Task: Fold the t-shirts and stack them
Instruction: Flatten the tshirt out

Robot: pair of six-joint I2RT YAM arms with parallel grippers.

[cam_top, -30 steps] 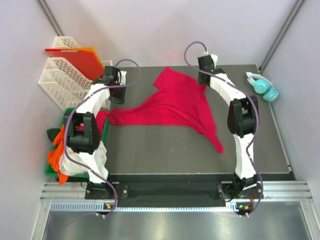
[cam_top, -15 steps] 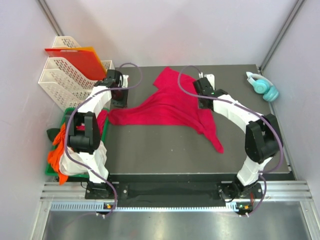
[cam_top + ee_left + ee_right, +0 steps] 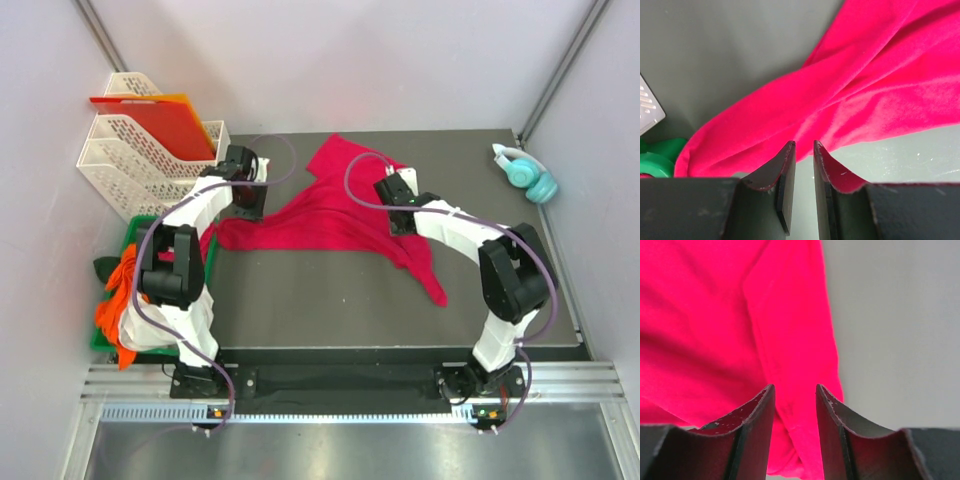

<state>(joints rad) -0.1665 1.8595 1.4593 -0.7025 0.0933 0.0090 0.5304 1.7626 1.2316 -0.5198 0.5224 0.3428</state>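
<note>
Crimson t-shirt (image 3: 345,210) lies crumpled and unfolded across the middle of the dark table (image 3: 330,300). One corner trails toward the near right, and another reaches left toward the green basket (image 3: 97,342), where orange and white shirts (image 3: 118,305) are heaped.

Your left gripper (image 3: 804,152) hangs low at the shirt's left end. Its jaws are only a narrow slit apart, with bare table showing between them and nothing held. Your right gripper (image 3: 795,397) is over the shirt's right part, near a folded edge. Its jaws are moderately apart, with cloth lying beneath the gap but not pinched.

The step in hand looks like taking two holds to spread the shirt flat before folding. Lower each gripper until one finger slides under a single layer at a hem or corner, not into a bunched ridge. You may need to widen the left jaws first. Close both firmly, then draw them apart evenly and low so the cloth settles smooth.
</note>
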